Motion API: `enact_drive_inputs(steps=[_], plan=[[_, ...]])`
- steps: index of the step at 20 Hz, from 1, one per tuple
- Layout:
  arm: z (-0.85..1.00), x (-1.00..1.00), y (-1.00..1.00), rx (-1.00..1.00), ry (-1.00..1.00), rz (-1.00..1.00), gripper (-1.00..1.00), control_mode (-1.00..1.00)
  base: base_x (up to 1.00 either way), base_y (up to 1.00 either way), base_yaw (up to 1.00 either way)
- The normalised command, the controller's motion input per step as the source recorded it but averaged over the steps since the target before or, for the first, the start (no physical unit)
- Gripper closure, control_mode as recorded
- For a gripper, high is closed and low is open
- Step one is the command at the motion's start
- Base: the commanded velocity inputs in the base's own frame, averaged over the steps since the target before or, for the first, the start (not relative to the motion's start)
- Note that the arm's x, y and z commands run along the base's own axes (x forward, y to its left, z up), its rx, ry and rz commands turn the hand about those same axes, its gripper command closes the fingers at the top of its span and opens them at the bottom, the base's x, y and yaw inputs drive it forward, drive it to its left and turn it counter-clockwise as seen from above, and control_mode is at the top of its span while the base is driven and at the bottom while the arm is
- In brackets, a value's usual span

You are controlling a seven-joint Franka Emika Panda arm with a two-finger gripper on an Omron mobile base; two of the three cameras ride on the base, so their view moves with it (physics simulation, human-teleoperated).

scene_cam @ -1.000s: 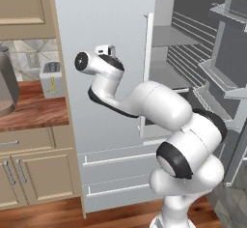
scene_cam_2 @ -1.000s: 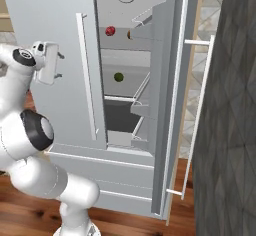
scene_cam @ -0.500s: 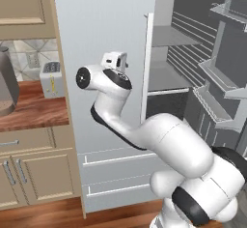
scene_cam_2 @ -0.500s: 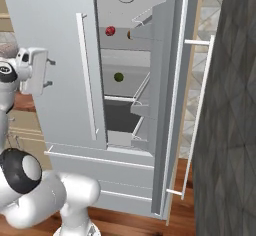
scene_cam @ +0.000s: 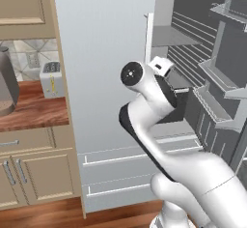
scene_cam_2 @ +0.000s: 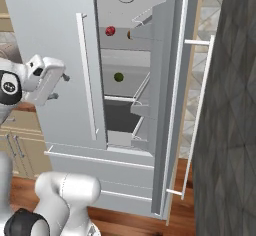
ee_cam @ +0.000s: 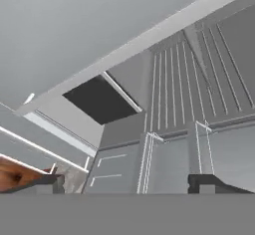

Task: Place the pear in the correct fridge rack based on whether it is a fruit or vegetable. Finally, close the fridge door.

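The pear [scene_cam_2: 129, 34] is a small brownish fruit on the fridge rack [scene_cam_2: 120, 49], the upper grey shelf; the edge of a door bin hides part of it. A small red fruit [scene_cam_2: 110, 30] lies just left of it. My gripper [scene_cam_2: 60, 87] hangs outside the fridge, in front of the closed left door and well left of and below the pear. In the hand view the gripper [ee_cam: 129, 183] is open, its two dark fingertips [ee_cam: 50, 182] wide apart with nothing between them. The right fridge door [scene_cam_2: 170, 105] stands wide open. The rack [scene_cam: 173, 36] also shows from the left.
A dark-green ball [scene_cam_2: 118, 77] sits on the lower shelf. The open door's bins [scene_cam: 226, 77] jut out on the right. The left door's long handle [scene_cam_2: 86, 75] runs beside the opening. A wooden counter [scene_cam: 34, 111] with a toaster [scene_cam: 50, 77] lies to the left.
The arm has swung so the hand moved right and slightly down, closer to the fridge opening. The jaws stayed wide open. The fruits have not moved.
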Motion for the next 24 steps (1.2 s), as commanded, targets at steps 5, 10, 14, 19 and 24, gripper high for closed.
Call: enact_drive_inputs(steps=[5, 10, 14, 19, 24], plan=[[0.07, -1.00, -1.00, 0.44, -0.09, -0.24, -1.00, -1.00, 0.00, 0.00, 0.00], [0.05, -0.84, -1.00, 0.44, -0.09, -0.18, -1.00, -1.00, 0.00, 0.00, 0.00], [0.02, -0.89, -1.00, 0.43, -0.11, -0.14, -1.00, -1.00, 0.00, 0.00, 0.00], [0.00, -0.68, -0.91, 0.44, -0.17, -0.13, -1.00, -1.00, 0.00, 0.00, 0.00], [0.00, -0.15, -0.64, 0.44, -0.25, -0.11, -1.00, -1.00, 0.00, 0.00, 0.00]])
